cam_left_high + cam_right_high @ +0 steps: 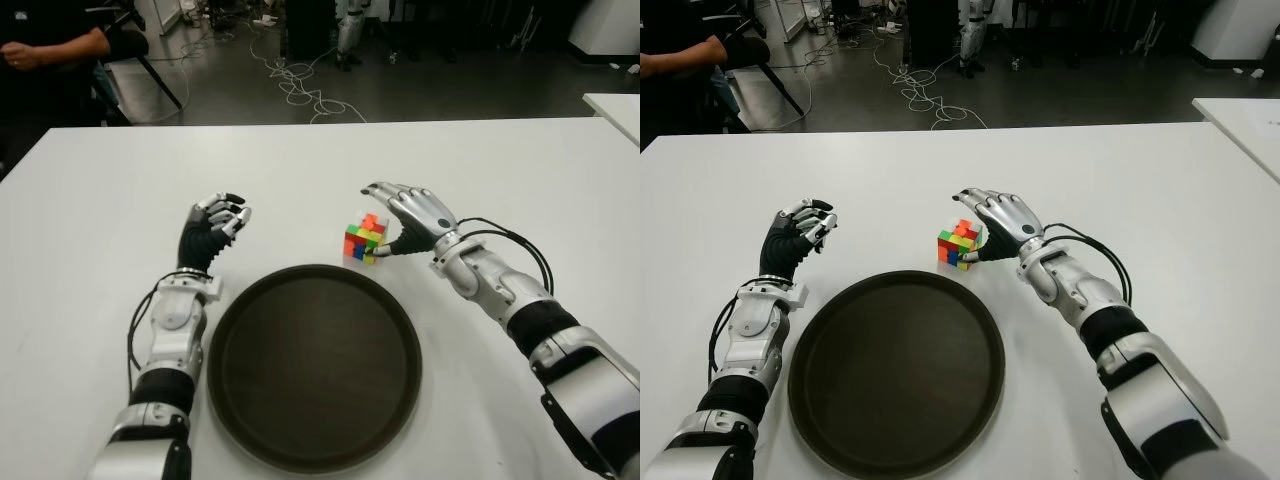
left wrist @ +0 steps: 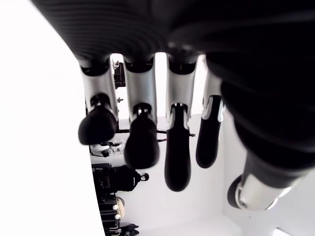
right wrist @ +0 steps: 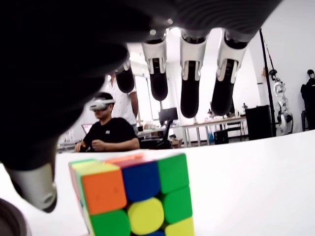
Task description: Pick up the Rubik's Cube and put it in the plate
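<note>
The Rubik's Cube (image 1: 365, 241) stands on the white table (image 1: 110, 190) just beyond the far rim of the dark round plate (image 1: 315, 370). My right hand (image 1: 379, 221) arches over the cube from the right, open, its thumb low by the cube's near right side. In the right wrist view the fingers (image 3: 189, 93) hang above the cube (image 3: 133, 196) without closing on it. My left hand (image 1: 224, 216) shows left of the plate, fingers (image 2: 142, 142) loosely bent and holding nothing. Nothing lies in the plate.
A seated person (image 1: 50, 50) is beyond the table's far left corner. Cables (image 1: 300, 85) trail over the floor behind. Another white table (image 1: 615, 105) edges in at the far right.
</note>
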You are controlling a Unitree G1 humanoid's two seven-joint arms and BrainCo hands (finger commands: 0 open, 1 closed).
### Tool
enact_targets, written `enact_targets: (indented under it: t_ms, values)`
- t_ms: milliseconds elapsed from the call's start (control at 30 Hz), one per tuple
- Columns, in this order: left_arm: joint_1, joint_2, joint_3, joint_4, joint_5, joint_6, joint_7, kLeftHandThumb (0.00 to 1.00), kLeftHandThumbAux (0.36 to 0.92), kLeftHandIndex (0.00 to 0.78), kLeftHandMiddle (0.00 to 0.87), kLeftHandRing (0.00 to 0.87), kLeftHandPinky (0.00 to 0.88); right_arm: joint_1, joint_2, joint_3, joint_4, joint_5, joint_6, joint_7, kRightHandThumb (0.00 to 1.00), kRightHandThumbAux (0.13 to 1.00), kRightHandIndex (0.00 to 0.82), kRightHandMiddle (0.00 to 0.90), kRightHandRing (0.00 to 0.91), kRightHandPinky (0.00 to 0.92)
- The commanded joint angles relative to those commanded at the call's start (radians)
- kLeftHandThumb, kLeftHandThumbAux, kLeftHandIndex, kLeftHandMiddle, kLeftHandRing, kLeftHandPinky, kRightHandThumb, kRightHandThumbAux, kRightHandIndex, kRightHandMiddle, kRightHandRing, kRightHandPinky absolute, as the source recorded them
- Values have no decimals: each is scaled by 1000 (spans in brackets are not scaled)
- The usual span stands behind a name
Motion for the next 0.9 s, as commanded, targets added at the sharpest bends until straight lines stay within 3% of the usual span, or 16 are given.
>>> enact_targets:
  t_ms: [400, 900]
  values:
    - [10, -4, -3, -22, 0, 16, 4, 846, 659, 420, 580, 739, 775, -20, 29, 1, 77, 13, -13, -20, 81, 628, 135, 240, 265, 306]
    - [9, -9, -1, -29, -7, 29, -2, 847, 659, 422, 580, 737, 776, -19, 50, 12, 112, 9, -33, -15, 94, 626, 111, 201, 224, 267]
